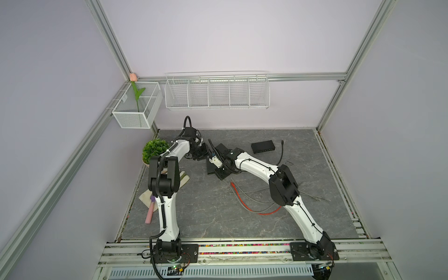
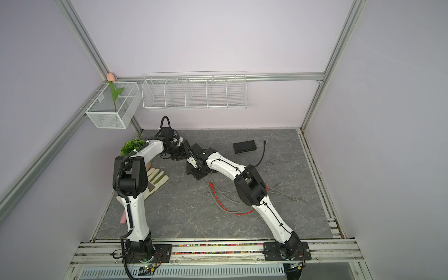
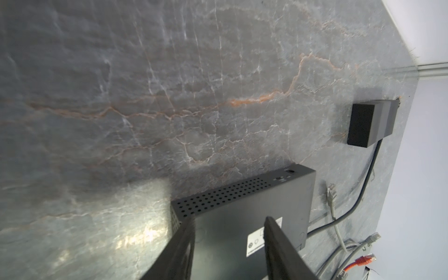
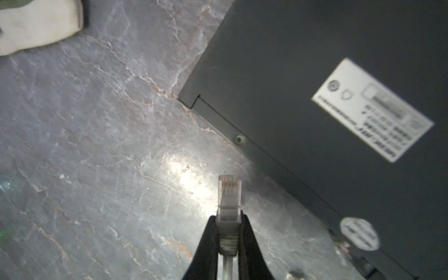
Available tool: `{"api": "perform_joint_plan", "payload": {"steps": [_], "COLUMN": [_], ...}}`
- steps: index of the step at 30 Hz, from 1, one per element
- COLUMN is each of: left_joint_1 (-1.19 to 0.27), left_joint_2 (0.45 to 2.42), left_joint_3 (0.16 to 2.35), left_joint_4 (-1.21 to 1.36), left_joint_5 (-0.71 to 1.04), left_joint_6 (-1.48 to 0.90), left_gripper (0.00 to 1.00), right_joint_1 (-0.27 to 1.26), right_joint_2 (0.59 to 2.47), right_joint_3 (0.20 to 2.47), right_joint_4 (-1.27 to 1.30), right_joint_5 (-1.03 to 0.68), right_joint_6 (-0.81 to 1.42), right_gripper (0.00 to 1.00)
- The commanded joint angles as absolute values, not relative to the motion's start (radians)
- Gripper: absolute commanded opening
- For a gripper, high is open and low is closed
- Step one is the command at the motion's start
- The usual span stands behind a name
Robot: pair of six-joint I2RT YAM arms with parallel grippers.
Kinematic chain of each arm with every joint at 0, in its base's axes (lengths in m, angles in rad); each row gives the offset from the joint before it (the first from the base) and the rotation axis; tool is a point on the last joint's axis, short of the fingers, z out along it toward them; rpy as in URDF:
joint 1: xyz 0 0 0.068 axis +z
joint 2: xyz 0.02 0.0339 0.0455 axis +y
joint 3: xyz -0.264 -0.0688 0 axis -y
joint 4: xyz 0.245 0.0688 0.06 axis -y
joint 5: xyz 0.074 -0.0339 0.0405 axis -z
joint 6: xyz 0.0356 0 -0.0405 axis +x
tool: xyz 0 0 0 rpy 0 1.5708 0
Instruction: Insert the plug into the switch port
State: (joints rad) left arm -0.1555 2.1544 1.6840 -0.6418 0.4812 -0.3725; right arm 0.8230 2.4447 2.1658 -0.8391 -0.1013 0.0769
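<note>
White plastic arm shells (image 1: 169, 218), matte black joints (image 1: 164, 179), thin black cables (image 1: 305, 213) clipped alongside; left hand (image 3: 230, 219) and right hand (image 4: 228, 217) taper to black fingers.

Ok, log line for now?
right pincer: shut on plug | plug: beside switch, not inserted | left pincer: at switch, grip unclear

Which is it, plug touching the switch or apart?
Apart. The right wrist view shows bare table between the tip of the plug and the near edge of the switch.

Even, soft light in both top views; wrist views dim, glare patches on tabletop (image 4: 186, 179), blurred label (image 4: 373, 109).
</note>
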Motion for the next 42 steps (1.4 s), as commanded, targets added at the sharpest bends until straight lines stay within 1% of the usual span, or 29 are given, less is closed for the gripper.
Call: {"api": "perform_joint_plan", "payload": {"steps": [1,7,10,15,18,21,26,33,36,42], "left_joint_1": [-0.155,-0.162,-0.174,-0.218,-0.241,-0.259,-0.298,-0.322,-0.323,-0.328], "left_joint_2": [2.104,2.148,2.190,2.188,2.203,2.214,2.213,2.223,2.219,2.167], "left_joint_3": [1.701,1.726,1.762,1.720,1.721,1.714,1.670,1.620,1.592,1.461], "left_joint_4": [-0.604,-0.488,-0.473,-0.383,-0.385,-0.403,-0.363,-0.338,-0.329,-0.238], "left_joint_5": [0.417,0.356,0.322,0.295,0.279,0.263,0.251,0.229,0.233,0.253], "left_joint_6": [-0.380,-0.433,-0.425,-0.400,-0.390,-0.384,-0.377,-0.362,-0.356,-0.379], "left_gripper": [0.49,0.49,0.47,0.47,0.47,0.48,0.48,0.48,0.48,0.48], "right_joint_1": [0.801,0.796,0.799,0.815,0.832,0.847,0.857,0.856,0.850,0.835], "right_joint_2": [2.450,2.438,2.373,2.195,2.170,2.171,2.198,2.250,2.263,2.297], "right_joint_3": [2.203,2.166,2.051,1.757,1.701,1.660,1.625,1.650,1.665,1.731], "right_joint_4": [-0.875,-0.850,-0.756,-0.541,-0.545,-0.516,-0.428,-0.378,-0.379,-0.446], "right_joint_5": [-0.119,-0.158,-0.162,-0.125,-0.064,-0.082,-0.054,-0.037,-0.032,-0.040], "right_joint_6": [0.009,-0.042,-0.045,-0.031,-0.020,-0.004,0.017,0.033,0.033,0.020], "right_gripper": [0.07,0.07,0.07,0.07,0.07,0.07,0.07,0.07,0.07,0.07]}}
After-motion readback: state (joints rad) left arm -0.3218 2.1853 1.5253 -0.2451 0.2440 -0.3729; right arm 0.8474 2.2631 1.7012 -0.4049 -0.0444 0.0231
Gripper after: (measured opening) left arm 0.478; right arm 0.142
